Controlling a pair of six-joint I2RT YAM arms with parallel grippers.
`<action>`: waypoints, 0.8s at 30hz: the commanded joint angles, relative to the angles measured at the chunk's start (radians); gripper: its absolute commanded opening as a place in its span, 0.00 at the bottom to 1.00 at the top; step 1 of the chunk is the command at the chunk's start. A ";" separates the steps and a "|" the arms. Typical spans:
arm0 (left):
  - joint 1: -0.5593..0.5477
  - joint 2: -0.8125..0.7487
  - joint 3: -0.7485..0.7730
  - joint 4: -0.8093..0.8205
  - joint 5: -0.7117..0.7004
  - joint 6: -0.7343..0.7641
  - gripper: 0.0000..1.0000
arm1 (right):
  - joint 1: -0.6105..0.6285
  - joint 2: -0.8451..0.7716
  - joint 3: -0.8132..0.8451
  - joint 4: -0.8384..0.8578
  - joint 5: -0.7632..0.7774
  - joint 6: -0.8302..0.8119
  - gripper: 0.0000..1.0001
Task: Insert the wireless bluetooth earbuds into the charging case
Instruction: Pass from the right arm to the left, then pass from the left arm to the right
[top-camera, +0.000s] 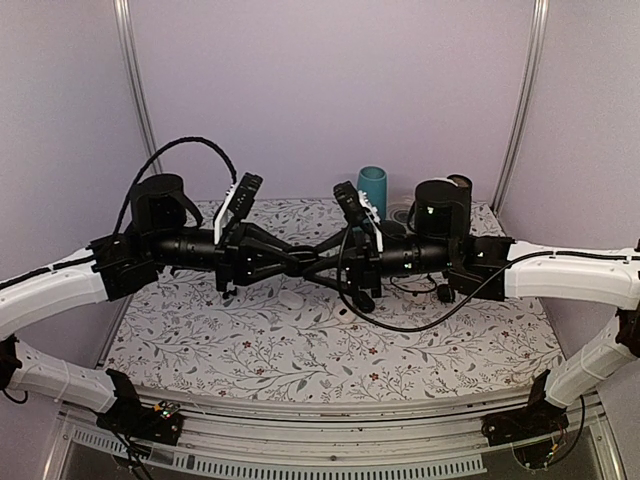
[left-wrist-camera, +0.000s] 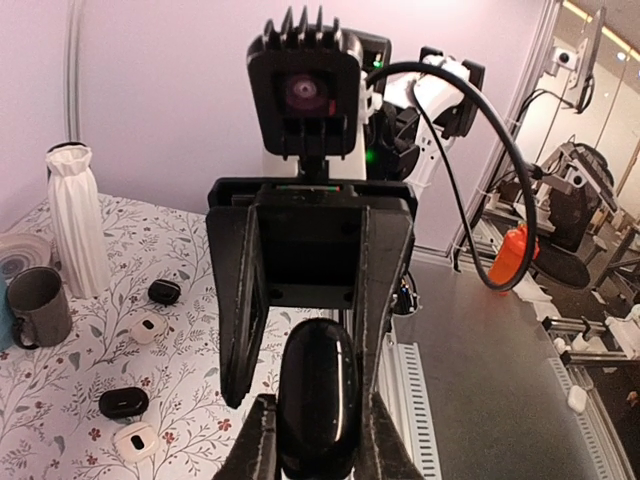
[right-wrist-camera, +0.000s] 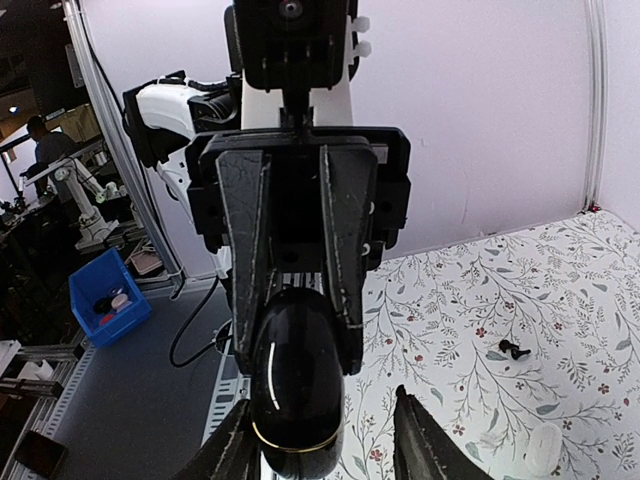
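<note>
Over floral tablecloth: charging case aloft, pinched in my left gripper; my right gripper stands spread around its far end. Best to draw right straight back, case level. Probable earbud lies on cloth, well apart.

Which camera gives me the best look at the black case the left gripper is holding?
Right wrist: the black case fills the centre, seam line visible, the left gripper pinching its sides. Left wrist shows it large too, but its lower sides sit behind that gripper's fingers. In the top view it is only a small dark oval between the two grippers' fingertips.
</note>
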 joint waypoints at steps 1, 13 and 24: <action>-0.014 -0.018 -0.043 0.189 -0.011 -0.086 0.00 | -0.005 0.003 -0.028 0.144 0.009 0.056 0.46; -0.013 -0.051 -0.084 0.261 -0.072 -0.111 0.00 | -0.007 0.038 -0.064 0.296 -0.046 0.177 0.42; -0.016 -0.033 -0.079 0.247 -0.055 -0.118 0.00 | -0.008 0.034 -0.088 0.380 -0.009 0.223 0.41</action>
